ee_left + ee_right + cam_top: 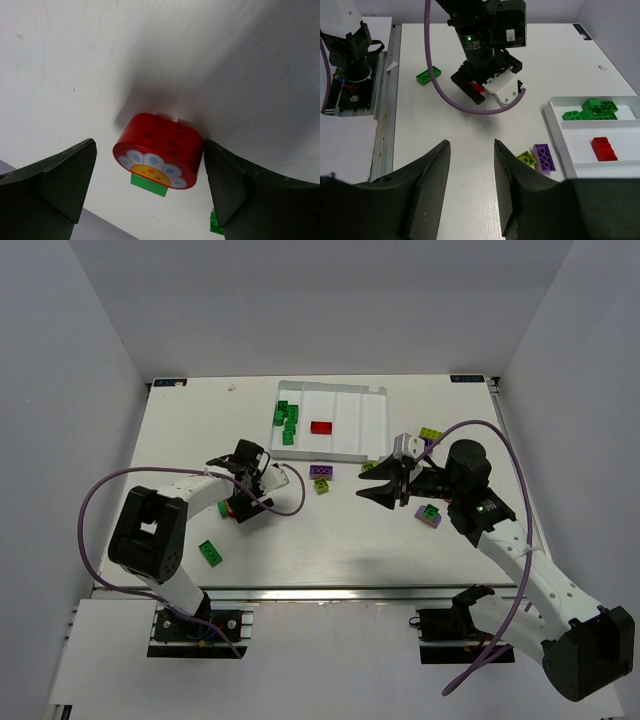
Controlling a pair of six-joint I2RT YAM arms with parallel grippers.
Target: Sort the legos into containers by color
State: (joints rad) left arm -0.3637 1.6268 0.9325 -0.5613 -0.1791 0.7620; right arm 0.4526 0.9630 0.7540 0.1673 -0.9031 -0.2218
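Observation:
A red round brick with a flower face lies on the table between my left gripper's open fingers. The right finger is at its side and the left finger stands apart. In the top view this gripper is left of the tray. The white tray holds several green bricks in its left compartment and a red brick in the second. My right gripper is open and empty above the table. A purple brick and a yellow-green brick lie to its left.
A green brick lies near the front left. A purple and green pair and a yellow-green brick lie by the right arm. A small green piece sits below the tray. A green piece shows behind the red brick.

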